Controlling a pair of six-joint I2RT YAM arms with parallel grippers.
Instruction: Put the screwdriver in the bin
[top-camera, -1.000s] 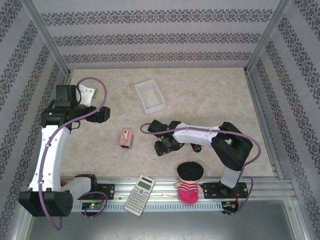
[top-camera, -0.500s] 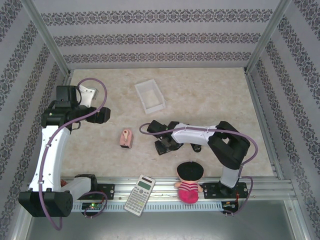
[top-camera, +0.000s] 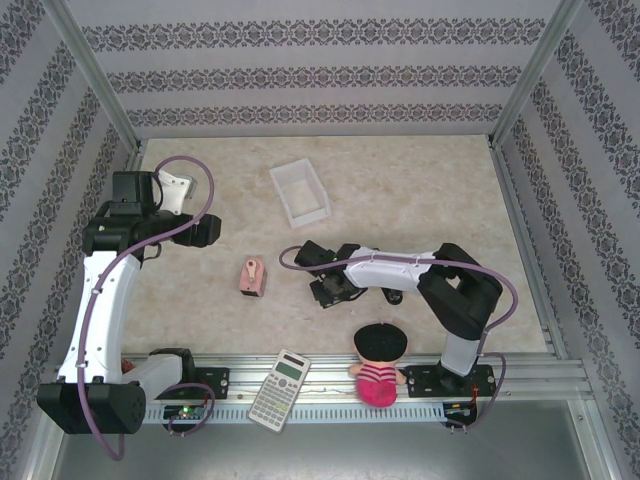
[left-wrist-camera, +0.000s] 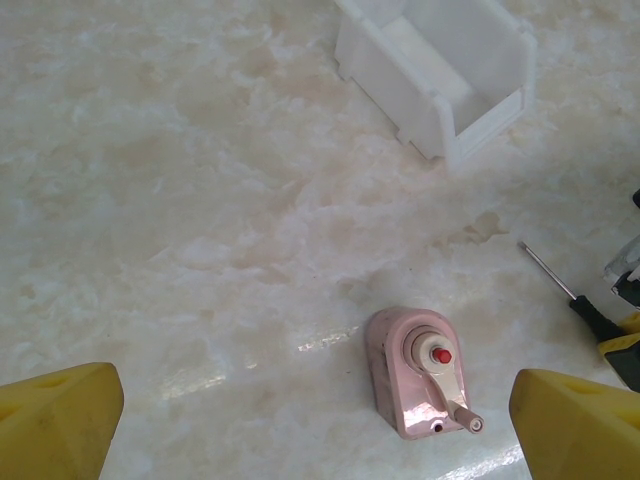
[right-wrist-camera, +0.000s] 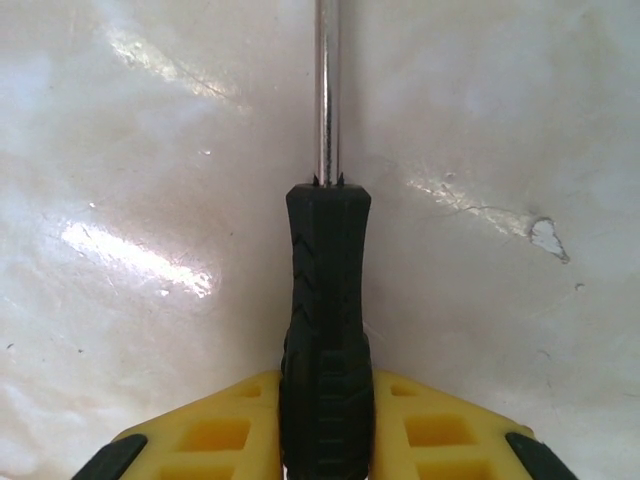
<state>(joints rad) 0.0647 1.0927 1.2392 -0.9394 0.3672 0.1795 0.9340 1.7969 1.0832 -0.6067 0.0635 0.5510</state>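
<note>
**Right arm low over the screwdriver, left arm parked high**

The bench is a pale marbled slab. The left arm stands tall along the left edge, elbow up, with its wrist held above the left side, about midway between the far and near edges. The right arm is folded low from its base at the near right and stretches leftward to about the middle of the bench, a little toward the near edge.

The bin sits toward the far edge, left of centre. A plush doll and a calculator lie on the near rail, and a small pink crank gadget rests between the two arms.

From above, the right jaws cover their catch. The right wrist camera shows it plainly: the right jaws pinch the black handle of the screwdriver between yellow pads, its shaft running straight away over the bench.

The left wrist camera shows the left jaws spread wide, with yellow fingertips at either lower corner. Between them lies the pink gadget. The screwdriver is at the right, well apart from the bin, with its tip aimed toward the bin.
</note>
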